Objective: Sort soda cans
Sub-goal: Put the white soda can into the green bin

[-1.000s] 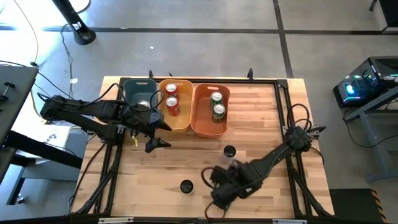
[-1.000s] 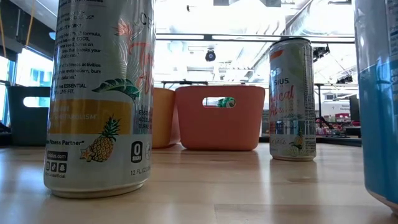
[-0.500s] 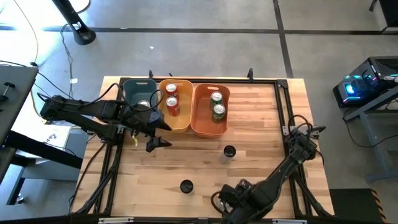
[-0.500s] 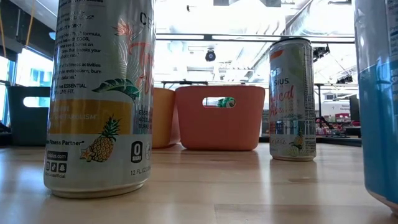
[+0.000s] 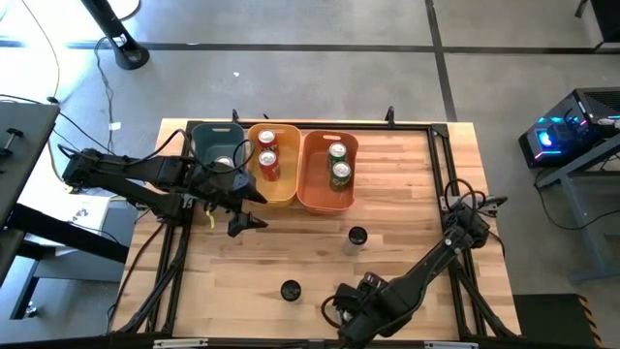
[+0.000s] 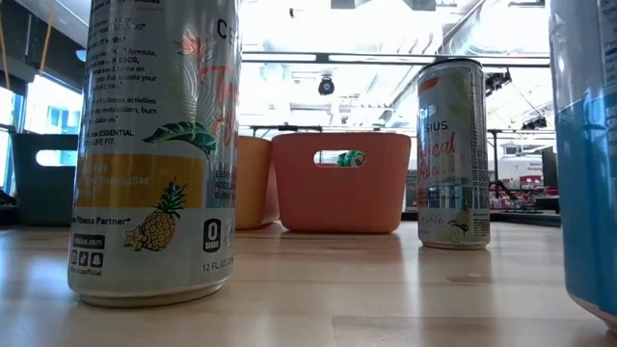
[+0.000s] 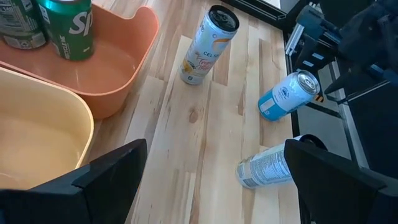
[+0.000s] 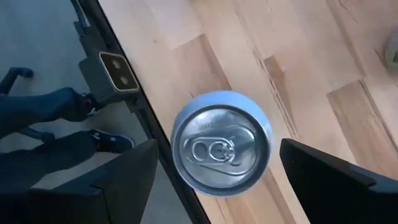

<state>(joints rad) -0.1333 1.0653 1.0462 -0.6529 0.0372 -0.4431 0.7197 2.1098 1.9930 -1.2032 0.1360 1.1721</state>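
At the table's near edge, the right gripper (image 5: 347,320) hovers with fingers spread above a blue-and-silver can (image 8: 221,142) standing upright, not gripping it. Farther in, two black-topped cans (image 5: 290,290) (image 5: 357,236) stand apart on the bare wood. Beyond them the left gripper (image 5: 250,208), also spread and empty, hangs just beside the yellow bin (image 5: 282,194). At the back, two red cans (image 5: 268,155) sit in the yellow bin, two green cans (image 5: 338,163) in the orange bin (image 5: 316,199), one silver can (image 5: 223,165) in the teal bin (image 5: 202,136).
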